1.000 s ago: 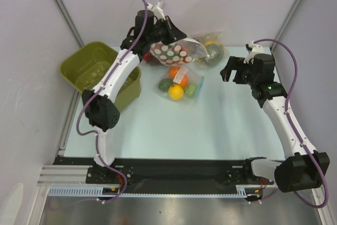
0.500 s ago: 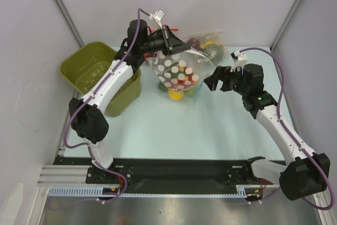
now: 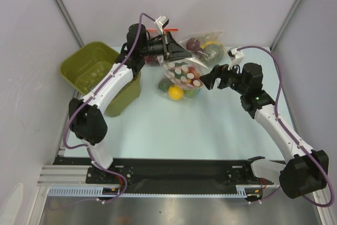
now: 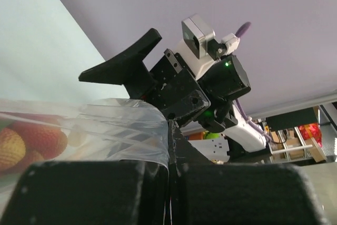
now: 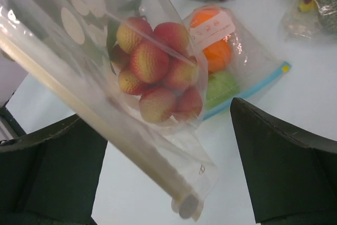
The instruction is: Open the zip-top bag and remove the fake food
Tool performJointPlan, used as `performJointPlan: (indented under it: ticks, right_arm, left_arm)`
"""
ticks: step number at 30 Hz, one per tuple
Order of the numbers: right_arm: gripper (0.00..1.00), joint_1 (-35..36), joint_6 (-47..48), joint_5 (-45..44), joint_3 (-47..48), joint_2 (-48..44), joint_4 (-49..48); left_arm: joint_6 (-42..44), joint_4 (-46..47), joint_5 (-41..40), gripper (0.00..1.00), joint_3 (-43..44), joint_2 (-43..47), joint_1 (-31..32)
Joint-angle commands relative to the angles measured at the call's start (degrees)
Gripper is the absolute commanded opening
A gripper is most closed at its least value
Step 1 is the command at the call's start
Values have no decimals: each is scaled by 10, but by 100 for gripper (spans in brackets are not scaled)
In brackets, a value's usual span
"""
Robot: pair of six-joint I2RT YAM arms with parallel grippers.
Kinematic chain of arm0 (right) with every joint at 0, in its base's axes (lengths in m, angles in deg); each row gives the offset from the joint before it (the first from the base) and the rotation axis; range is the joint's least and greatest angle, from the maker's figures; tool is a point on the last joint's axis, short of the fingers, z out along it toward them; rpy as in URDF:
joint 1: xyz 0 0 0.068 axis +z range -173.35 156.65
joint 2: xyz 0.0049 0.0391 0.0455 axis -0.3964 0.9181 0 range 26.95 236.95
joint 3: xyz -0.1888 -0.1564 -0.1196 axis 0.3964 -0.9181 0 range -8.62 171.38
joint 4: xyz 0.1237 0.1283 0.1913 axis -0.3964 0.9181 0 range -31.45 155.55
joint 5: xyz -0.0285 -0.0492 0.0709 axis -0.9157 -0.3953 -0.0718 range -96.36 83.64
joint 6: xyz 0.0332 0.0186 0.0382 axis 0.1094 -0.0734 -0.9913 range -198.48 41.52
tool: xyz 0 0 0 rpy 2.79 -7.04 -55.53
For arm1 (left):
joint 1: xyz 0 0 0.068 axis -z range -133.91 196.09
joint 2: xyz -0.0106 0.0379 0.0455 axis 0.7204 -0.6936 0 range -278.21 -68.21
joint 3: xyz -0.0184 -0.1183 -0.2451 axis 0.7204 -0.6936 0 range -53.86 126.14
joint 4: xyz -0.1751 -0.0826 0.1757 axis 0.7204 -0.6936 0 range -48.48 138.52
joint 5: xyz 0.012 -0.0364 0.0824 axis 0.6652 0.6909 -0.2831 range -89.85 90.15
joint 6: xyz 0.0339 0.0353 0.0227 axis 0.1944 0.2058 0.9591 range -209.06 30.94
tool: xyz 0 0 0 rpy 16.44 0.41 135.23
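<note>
The zip-top bag [image 3: 181,73], clear with whitish round marks, hangs above the table at the back. My left gripper [image 3: 172,55] is shut on its top edge; in the left wrist view the fingers [image 4: 105,193] pinch the clear plastic [image 4: 126,130]. The fake food [image 5: 158,72], small red and yellow strawberry-like pieces with a dark green bit, sits inside the bag [image 5: 79,30]. The zip strip [image 5: 105,130] runs diagonally down to a corner. My right gripper [image 3: 207,78] is open, and that bag corner lies between its fingers [image 5: 284,156] without touching them.
An olive-green bin [image 3: 97,69] stands at the back left. A clear bag of big round fruit [image 3: 176,92] lies under the held bag and also shows in the right wrist view [image 5: 221,61]. More bags of produce [image 3: 208,46] lie at the back right.
The left gripper has swung the bag toward the front. The right gripper has moved left, up to the bag's edge, staying open.
</note>
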Motion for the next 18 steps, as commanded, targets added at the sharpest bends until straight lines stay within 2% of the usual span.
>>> performJointPlan:
  ticks: [1,4,5,9,12,14,15,16,17,18]
  right_arm:
    - [98,11,33,35,46,17,-12]
    - [86,12,54,67,85,31,29]
    - [77,13,59,76,94,45,57]
    - [66,31,65,99,119,61,98]
    - [53,49,64,84,119,56,111]
    - [31,55,64,85,128,60,132]
    - [15,57,64,87,133,62,141]
    - [1,59,63,86,138,63,159]
    - [0,64,62,87,141,65,164]
    - [0,66,63,90,149,62,169]
  left_arm:
    - [-15,35,43,0,-4,34,1]
    - [-4,23,49,1,-5,33,1]
    - [-3,22,51,0,-5,32,1]
    - [7,11,56,0,1,24,1]
    - [28,-8,53,0,5,19,1]
    - [38,-8,49,3,4,19,1]
    - [41,-7,45,12,5,19,1]
    - [54,-1,40,43,5,25,1]
    - [65,3,33,58,4,29,1]
    - [83,2,9,68,4,38,1]
